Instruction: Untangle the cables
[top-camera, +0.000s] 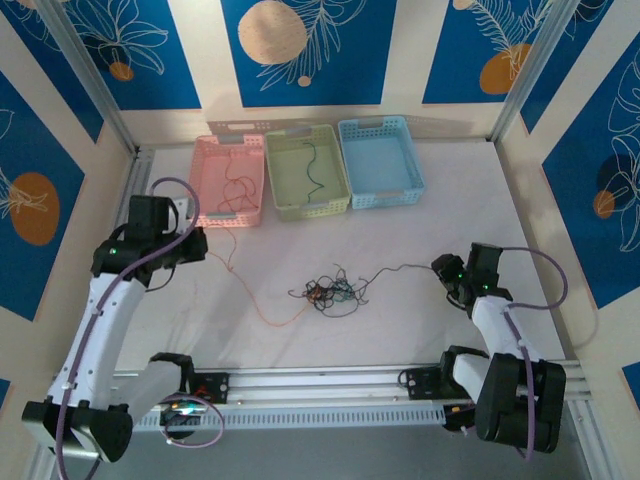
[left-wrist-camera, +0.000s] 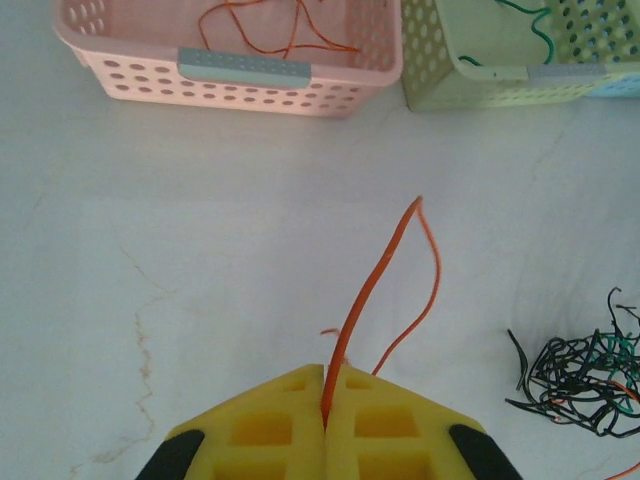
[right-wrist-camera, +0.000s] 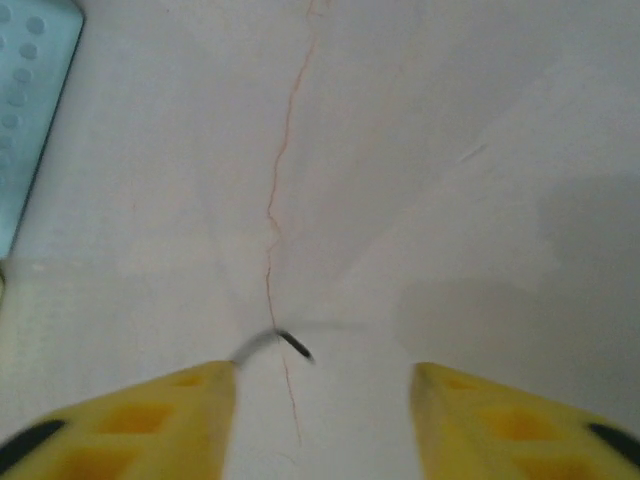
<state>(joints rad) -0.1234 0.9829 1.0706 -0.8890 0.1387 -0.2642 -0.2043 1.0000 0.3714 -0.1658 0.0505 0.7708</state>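
Cables (top-camera: 330, 292) handle limp and light; your left tool (left-wrist-camera: 325, 382) pinches a red strand (left-wrist-camera: 366, 288), your right tool (right-wrist-camera: 322, 385) gapes. Take hold at free ends.

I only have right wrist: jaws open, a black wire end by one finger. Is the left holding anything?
Observer: Yes. The left gripper is shut on a red cable.
Operator: Where's the tangle?
Observer: The clump lies mid-table, between the two arms.
Operator: Does my black wire lead to it?
Observer: It looks so. In the top view a black cable runs from the clump toward the right gripper.
Operator: Anything sorted?
Observer: Red wires already lie in the pink basket.
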